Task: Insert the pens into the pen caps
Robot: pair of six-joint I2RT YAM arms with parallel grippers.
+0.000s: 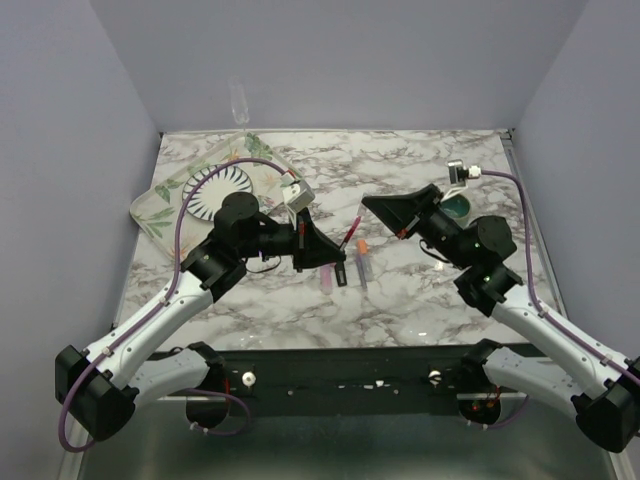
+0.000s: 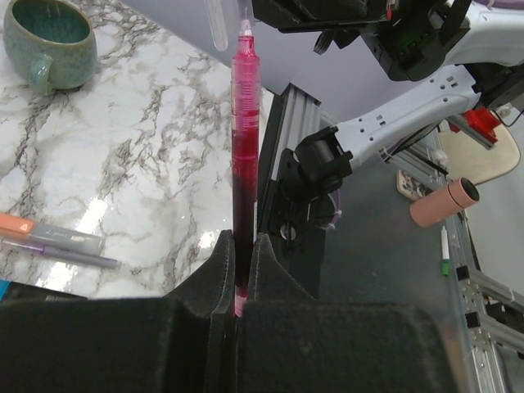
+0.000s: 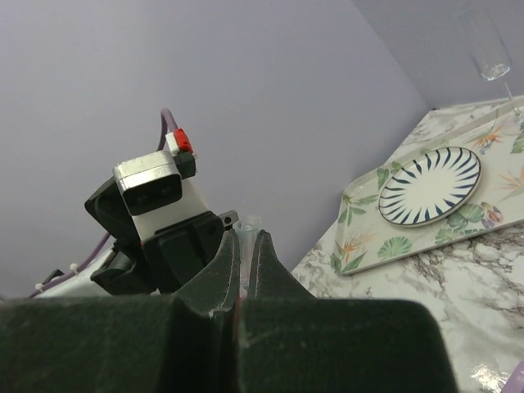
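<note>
My left gripper (image 1: 342,252) is shut on a thin red pen (image 1: 352,232) and holds it above the table, tip toward the right arm; the left wrist view shows it (image 2: 244,164) clamped between my fingers (image 2: 214,270). My right gripper (image 1: 370,202) is shut on a small clear cap (image 3: 248,236), which also shows in the left wrist view (image 2: 217,24) just beside the pen tip, not on it. Four pens lie below on the marble: pink-purple (image 1: 327,279), black (image 1: 342,272), thin purple, and pale grey with an orange end (image 1: 362,262). I cannot make out any loose coloured caps.
A teal-green mug (image 1: 460,207) stands behind the right arm and shows in the left wrist view (image 2: 49,45). A floral tray (image 1: 165,215) with a striped plate (image 1: 222,185) lies at the back left. A clear glass (image 1: 240,100) stands at the back wall.
</note>
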